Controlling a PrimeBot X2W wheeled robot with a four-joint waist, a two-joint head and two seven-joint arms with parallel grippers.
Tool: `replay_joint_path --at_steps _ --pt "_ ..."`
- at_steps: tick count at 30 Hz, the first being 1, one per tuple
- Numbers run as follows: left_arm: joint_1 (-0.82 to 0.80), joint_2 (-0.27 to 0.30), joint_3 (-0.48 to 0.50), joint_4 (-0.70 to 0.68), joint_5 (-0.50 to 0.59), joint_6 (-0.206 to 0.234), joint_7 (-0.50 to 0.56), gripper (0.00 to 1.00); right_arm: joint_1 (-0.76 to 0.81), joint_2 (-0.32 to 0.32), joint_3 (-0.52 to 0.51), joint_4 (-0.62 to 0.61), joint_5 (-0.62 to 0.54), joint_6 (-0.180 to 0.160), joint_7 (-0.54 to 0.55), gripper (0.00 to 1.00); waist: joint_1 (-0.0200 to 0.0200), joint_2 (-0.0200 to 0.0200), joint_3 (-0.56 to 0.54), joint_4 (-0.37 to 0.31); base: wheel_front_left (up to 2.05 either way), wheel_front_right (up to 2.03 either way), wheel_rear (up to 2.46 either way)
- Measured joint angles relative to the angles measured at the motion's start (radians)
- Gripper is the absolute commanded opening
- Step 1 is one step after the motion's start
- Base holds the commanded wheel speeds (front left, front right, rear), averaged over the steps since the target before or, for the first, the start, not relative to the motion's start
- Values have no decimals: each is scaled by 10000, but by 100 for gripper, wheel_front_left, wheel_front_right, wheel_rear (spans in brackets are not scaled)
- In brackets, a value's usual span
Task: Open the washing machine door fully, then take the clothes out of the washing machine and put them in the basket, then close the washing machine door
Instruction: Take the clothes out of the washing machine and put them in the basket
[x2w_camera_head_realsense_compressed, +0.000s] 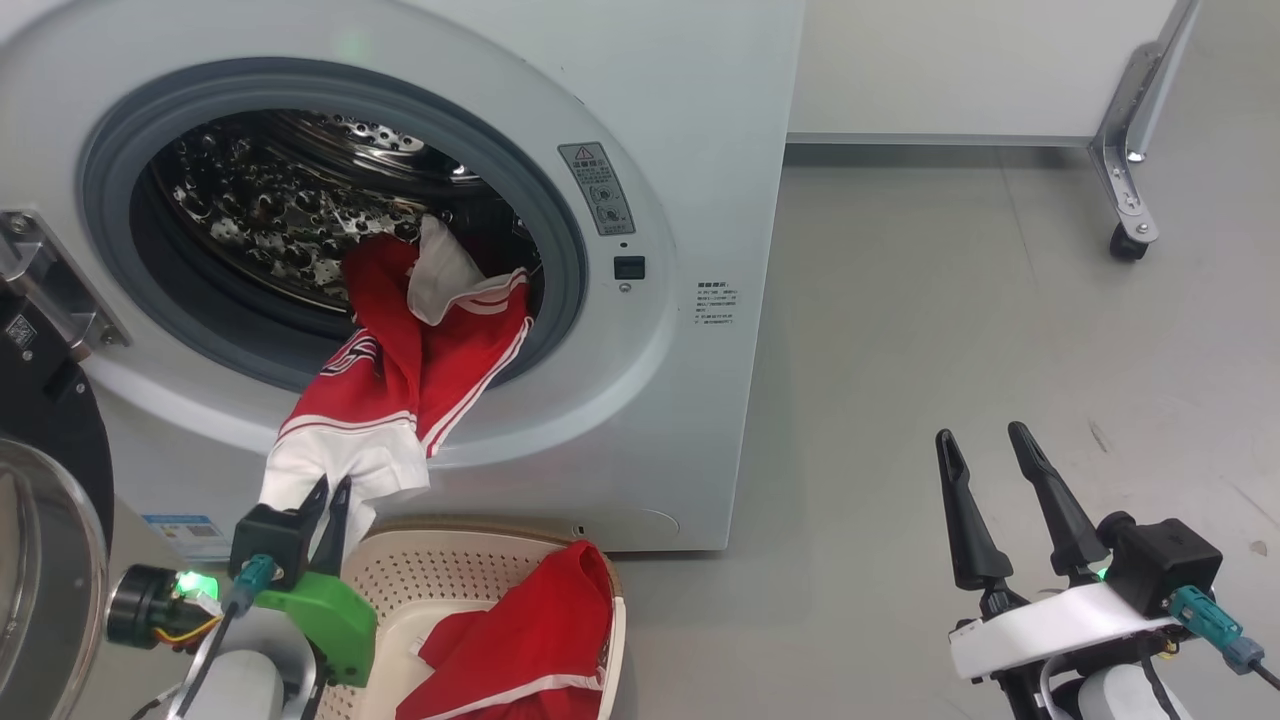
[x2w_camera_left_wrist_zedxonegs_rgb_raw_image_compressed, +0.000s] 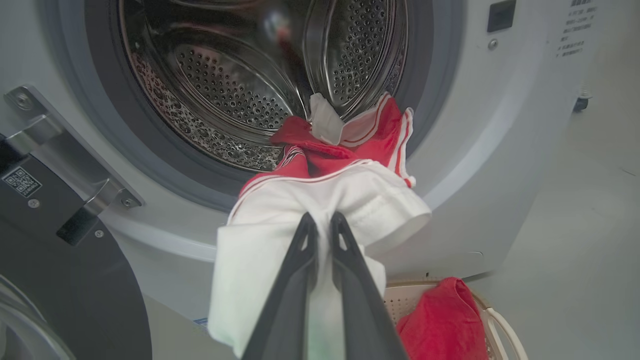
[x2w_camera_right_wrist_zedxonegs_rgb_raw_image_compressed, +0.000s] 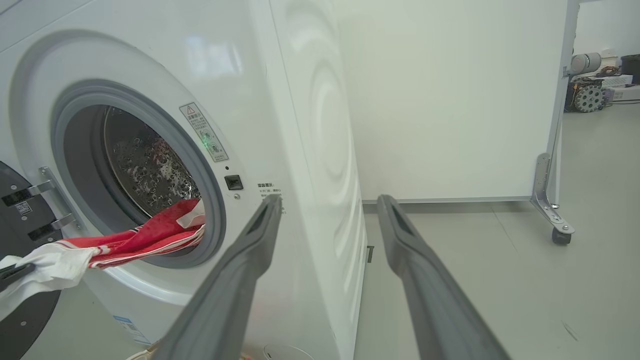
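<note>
The grey floor (x2w_camera_head_realsense_compressed: 900, 350) carries the washer (x2w_camera_head_realsense_compressed: 690, 400) at left, the basket (x2w_camera_head_realsense_compressed: 425, 572) near its front, and a wheeled panel (x2w_camera_head_realsense_compressed: 950, 60) far right.

Two long, dark, tapered fingers are seen on the left gripper (x2w_camera_head_realsense_compressed: 333, 490), which is backed by a bright green plastic bracket (x2w_camera_head_realsense_compressed: 322, 612) and a black camera block (x2w_camera_head_realsense_compressed: 266, 533). The right gripper (x2w_camera_head_realsense_compressed: 982, 445) is carried on a white moulded housing (x2w_camera_head_realsense_compressed: 1050, 622). Teal cable connectors (x2w_camera_head_realsense_compressed: 1205, 618) are fitted at both wrists. Yellow wires (x2w_camera_head_realsense_compressed: 190, 632) and a green light (x2w_camera_head_realsense_compressed: 188, 581) are shown on the left.
</note>
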Motion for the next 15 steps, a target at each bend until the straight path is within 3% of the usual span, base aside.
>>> replay_joint_path --at_steps 9,15 --pt "382 -44 90 -1438 4 291 -184 0 144 6 -52 -19 4 0 0 100 0 0 -63 26 0 0 0" --pt "409 -35 345 -3118 21 522 -182 0 172 4 -36 -81 4 0 0 100 0 0 -76 42 0 0 0"
